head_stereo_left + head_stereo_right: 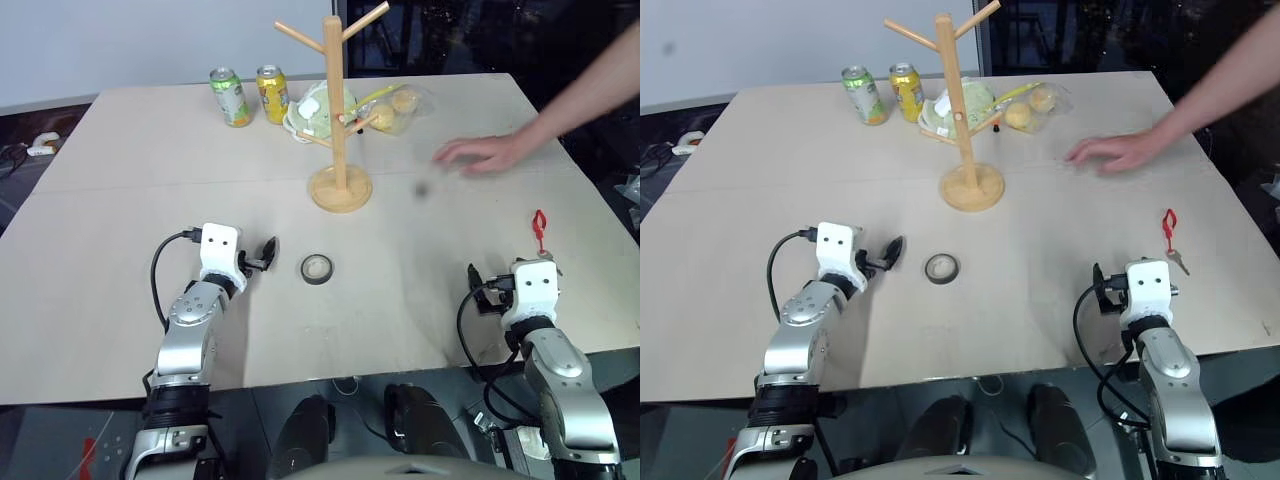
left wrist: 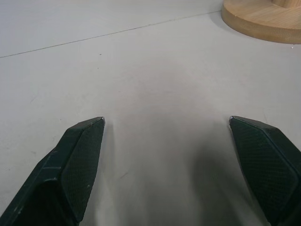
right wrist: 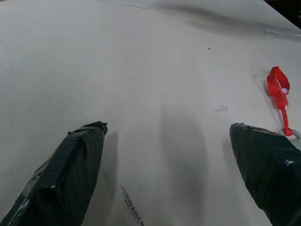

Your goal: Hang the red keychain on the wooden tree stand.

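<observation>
The red keychain (image 1: 540, 229) lies flat on the table at the right, a short way ahead of my right gripper (image 1: 516, 272). In the right wrist view the keychain (image 3: 278, 91) sits just beyond the right-hand finger (image 3: 265, 165). That gripper is open, with bare table between its fingers. The wooden tree stand (image 1: 335, 110) stands upright at the table's middle on its round base (image 1: 340, 190). My left gripper (image 1: 230, 245) rests open over the table at the near left, empty, facing the stand's base (image 2: 263, 19).
A person's hand (image 1: 485, 152) and forearm reach over the table at the far right. A black tape roll (image 1: 317, 268) lies between my arms. Two cans (image 1: 231, 97) (image 1: 272, 94) and a bag of produce (image 1: 325, 112) sit behind the stand.
</observation>
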Robot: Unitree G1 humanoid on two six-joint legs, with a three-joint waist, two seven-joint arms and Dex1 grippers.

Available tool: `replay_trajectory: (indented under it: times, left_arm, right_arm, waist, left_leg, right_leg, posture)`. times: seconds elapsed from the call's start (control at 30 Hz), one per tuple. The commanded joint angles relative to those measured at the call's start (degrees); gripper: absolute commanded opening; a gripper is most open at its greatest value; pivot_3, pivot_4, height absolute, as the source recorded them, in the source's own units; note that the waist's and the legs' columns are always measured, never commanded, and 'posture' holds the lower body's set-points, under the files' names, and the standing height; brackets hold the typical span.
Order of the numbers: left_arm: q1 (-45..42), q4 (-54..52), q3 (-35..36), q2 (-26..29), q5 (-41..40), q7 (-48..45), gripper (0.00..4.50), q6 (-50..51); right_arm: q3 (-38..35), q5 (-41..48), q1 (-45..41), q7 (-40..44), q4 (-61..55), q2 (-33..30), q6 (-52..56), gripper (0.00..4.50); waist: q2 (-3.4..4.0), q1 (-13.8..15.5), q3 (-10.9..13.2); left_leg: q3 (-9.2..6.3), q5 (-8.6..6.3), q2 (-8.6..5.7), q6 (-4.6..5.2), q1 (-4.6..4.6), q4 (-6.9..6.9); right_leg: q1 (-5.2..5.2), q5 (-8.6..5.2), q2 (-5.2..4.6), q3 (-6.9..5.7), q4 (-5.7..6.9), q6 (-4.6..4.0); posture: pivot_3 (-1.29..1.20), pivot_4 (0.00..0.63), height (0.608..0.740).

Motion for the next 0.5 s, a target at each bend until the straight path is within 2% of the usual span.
replay_trajectory:
  times: [0.03, 0.13, 0.3, 0.5]
  left_arm:
    - [-0.1, 0.0, 0.2, 1.4, -0.9, -2.0, 4.39, 1.3]
    - [-1.0, -1.7, 1.4, 4.6, -6.4, -9.3, 4.39, 4.9]
    - [-2.6, -4.2, 0.5, 13.4, -11.1, -22.0, 4.39, 10.1]
    - [-9.0, -6.4, -2.9, 24.8, -15.8, -37.7, 4.39, 16.7]
  right_arm:
    - [-0.6, 0.0, -0.9, 0.4, -1.3, -0.6, -1.2, 4.5]
    - [-1.1, 0.6, -2.5, 1.7, -1.5, -1.8, -0.9, 4.5]
    - [-1.6, 3.2, -6.0, 6.9, -1.4, -6.0, 0.0, 4.5]
    - [-1.9, 16.1, -11.6, 23.1, -3.8, -14.7, 5.9, 4.5]
  waist:
    - [0.0, 0.0, 0.0]
    - [0.0, -0.2, 0.0]
    - [-0.01, -0.5, 0.0]
    - [-0.01, -0.4, 0.1]
  left_leg:
    - [0.0, 0.0, 0.0, 0.0, 0.0, 0.0]
    - [0.01, 0.0, 0.01, 0.0, 0.0, 0.0]
    - [0.01, 0.0, 0.02, 0.0, -0.03, -0.01]
    - [0.01, 0.0, 0.03, 0.01, -0.13, 0.0]
  right_leg:
    - [0.0, 0.0, 0.0, 0.0, 0.0, 0.0]
    - [0.0, 0.0, 0.02, 0.0, 0.0, 0.0]
    - [-0.04, -0.01, 0.06, -0.01, -0.01, -0.01]
    - [-0.13, -0.01, 0.07, -0.02, -0.02, -0.02]
  posture:
    - [0.0, 0.15, 0.74]
    - [0.0, 0.15, 0.74]
    - [0.0, 0.15, 0.74]
    - [0.0, 0.15, 0.74]
